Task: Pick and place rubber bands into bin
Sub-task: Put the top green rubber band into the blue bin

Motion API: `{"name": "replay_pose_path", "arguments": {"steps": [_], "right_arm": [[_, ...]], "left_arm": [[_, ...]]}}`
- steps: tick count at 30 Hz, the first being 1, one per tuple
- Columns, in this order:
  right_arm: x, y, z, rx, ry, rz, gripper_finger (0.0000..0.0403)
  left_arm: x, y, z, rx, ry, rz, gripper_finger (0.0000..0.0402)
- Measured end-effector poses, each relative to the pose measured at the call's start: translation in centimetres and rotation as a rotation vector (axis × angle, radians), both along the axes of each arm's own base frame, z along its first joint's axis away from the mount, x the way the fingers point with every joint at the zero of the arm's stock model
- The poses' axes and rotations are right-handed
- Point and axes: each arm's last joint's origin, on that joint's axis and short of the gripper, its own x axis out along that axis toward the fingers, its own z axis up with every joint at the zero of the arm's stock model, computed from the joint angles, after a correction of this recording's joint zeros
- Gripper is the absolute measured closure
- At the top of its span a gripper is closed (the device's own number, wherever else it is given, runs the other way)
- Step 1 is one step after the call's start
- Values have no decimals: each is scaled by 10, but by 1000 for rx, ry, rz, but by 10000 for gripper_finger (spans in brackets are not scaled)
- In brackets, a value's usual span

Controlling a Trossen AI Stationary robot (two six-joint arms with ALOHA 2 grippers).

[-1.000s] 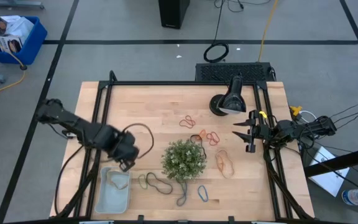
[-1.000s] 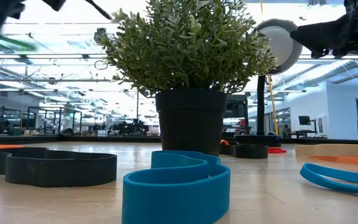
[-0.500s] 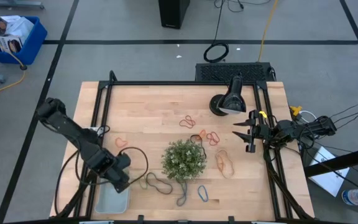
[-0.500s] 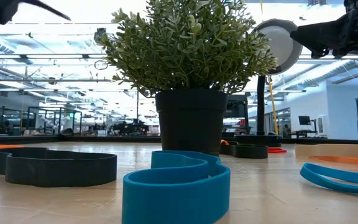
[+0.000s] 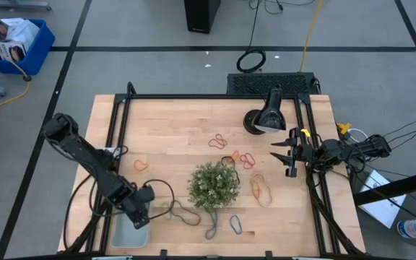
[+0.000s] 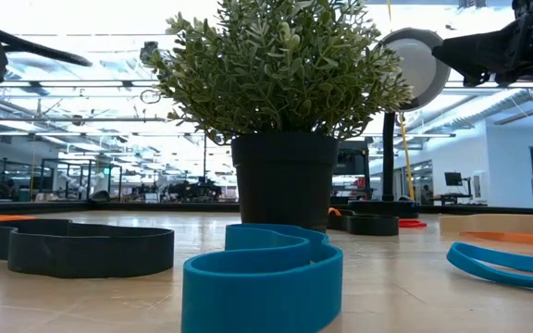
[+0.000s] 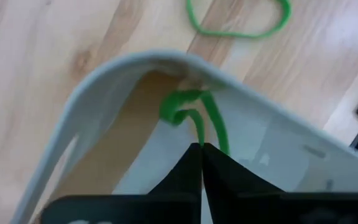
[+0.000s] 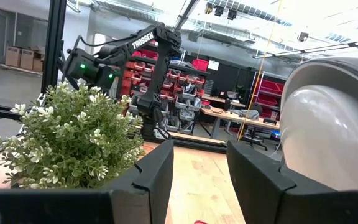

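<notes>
Pinched shut on a green band (image 7: 194, 112) over the bin (image 7: 104, 81), the left pincer (image 7: 201, 149) risks snagging it at release; the right pincer (image 5: 289, 155), at 3 o'clock, is held open.

I can read just one word: "TROSSEN", in white capitals along the upper link of a dark arm (image 8: 143, 38) that stands in the upper left of my right wrist view, behind the plant (image 8: 73, 140). In the high view the paper (image 5: 11, 36) in the blue bin (image 5: 40, 40) at the upper left corner carries some print, but I cannot make out any letters there. I find no other labels, numbers or signs that I can read in the low view or in my left wrist view.
</notes>
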Motion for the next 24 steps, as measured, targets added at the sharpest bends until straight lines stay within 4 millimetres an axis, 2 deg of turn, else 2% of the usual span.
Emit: {"name": "replay_pose_path", "arguments": {"steps": [11, 24], "right_arm": [[0, 0, 0, 0, 0, 1, 257], [0, 0, 0, 0, 0, 0, 258]], "left_arm": [[0, 2, -6, 22, -49, 13, 364], [0, 1, -6, 9, -38, 10, 394]]}}
